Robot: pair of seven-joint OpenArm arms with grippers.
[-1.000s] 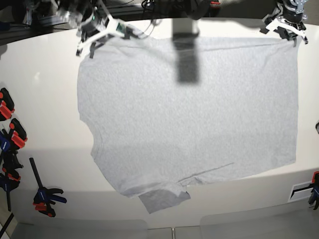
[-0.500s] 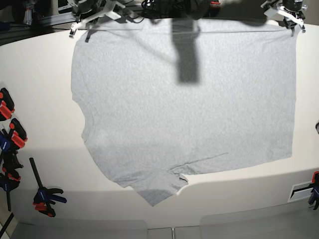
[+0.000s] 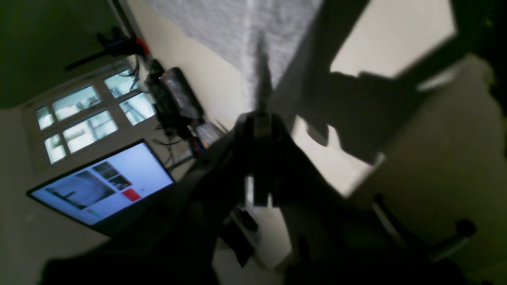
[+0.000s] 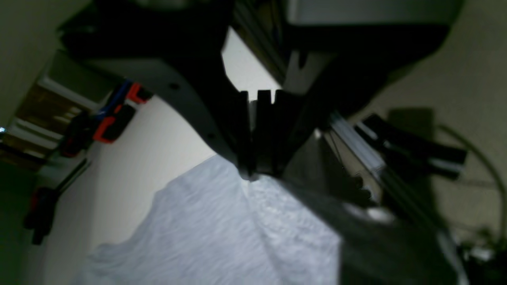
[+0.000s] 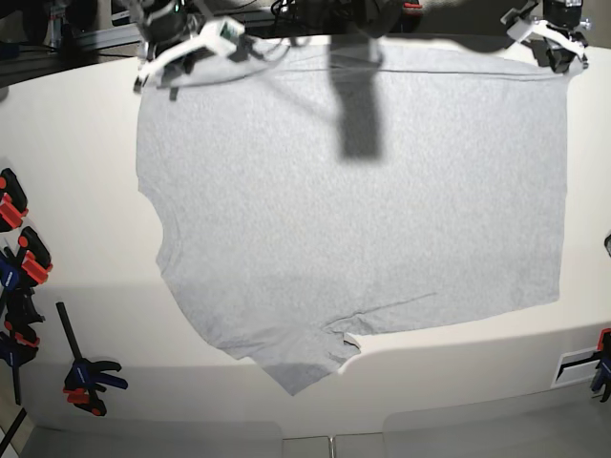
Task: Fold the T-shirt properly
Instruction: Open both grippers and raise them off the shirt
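The light grey T-shirt (image 5: 353,219) lies spread plain side up on the white table (image 5: 76,191), one sleeve (image 5: 305,367) pointing at the near edge. My right gripper (image 5: 153,76) is shut on the shirt's far left corner. My left gripper (image 5: 570,57) is shut on its far right corner. In the right wrist view the dark fingers (image 4: 257,130) pinch a peak of grey fabric (image 4: 222,237). Seen from the left wrist, the closed fingers (image 3: 261,126) hold a stretched ridge of cloth (image 3: 257,39). The far hem runs taut between both grippers.
Orange and black clamps (image 5: 24,258) and a blue-handled one (image 5: 86,377) line the table's left edge. Another clamp (image 5: 601,363) sits at the right edge. A dark shadow (image 5: 355,105) falls across the shirt. A lit monitor (image 3: 103,182) stands beyond the table.
Both grippers have drawn the shirt toward the far edge and stretched its hem straight. The folded sleeve at the near edge has opened out. Over the last half second both grippers rose a little.
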